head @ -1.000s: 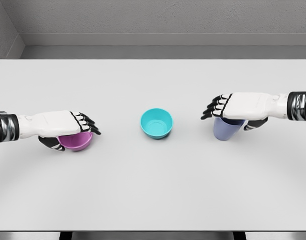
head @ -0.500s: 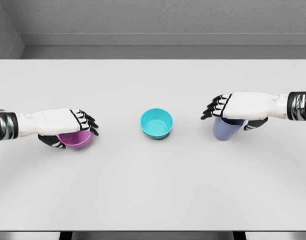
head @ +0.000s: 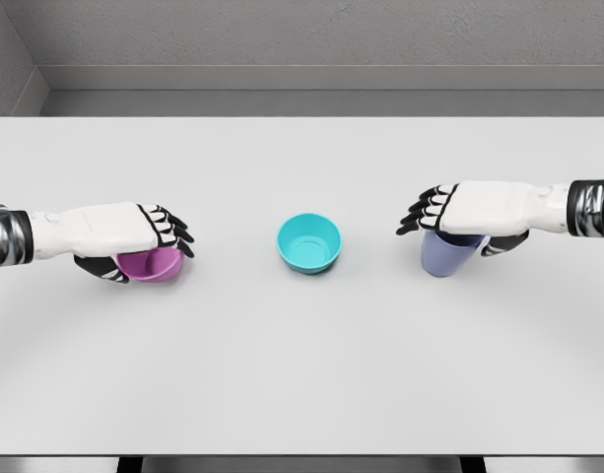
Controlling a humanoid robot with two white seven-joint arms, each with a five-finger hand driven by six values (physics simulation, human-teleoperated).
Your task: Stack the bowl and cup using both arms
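The surface looks smooth, matt white; the teal bowl, purple bowl and lavender cup look like smooth, softly sheened plastic; each robot hand has glossy white shells

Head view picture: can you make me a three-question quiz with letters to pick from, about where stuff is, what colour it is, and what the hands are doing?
1. Where is the teal bowl?
A. between the two hands
B. at the table's far left edge
C. inside the cup

2. What colour is the bowl under the left hand?
A. yellow
B. purple
C. green

3. What is the right hand doing?
A. grasping the blue cup
B. lying flat on the table
C. holding the teal bowl

Answers: 1 A, it sits mid-table between them. 2 B, the purple bowl shows below the fingers. 3 A, its fingers wrap the cup's top.
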